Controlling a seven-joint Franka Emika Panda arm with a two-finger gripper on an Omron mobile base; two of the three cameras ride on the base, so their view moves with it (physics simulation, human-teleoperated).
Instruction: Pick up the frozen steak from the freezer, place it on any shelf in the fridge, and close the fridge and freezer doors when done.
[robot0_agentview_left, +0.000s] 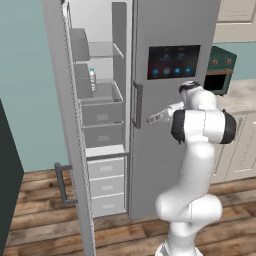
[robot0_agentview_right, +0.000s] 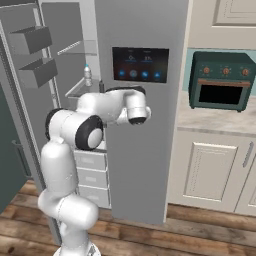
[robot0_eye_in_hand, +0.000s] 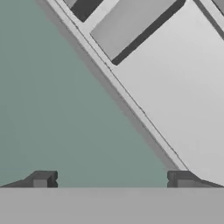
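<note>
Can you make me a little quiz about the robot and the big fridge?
1. True or false: the narrow freezer door is open.
2. What stands on a freezer shelf? A) bottle B) apple C) cup
3. Fill in: the wide door with the dark screen is ____.

Key: 1 true. 2 A. 3 shut. Bonus: the gripper is open, holding nothing.

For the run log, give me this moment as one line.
freezer door: open | fridge door: shut | gripper: open, empty, by fridge door handle | bottle: in freezer | steak: not seen
</note>
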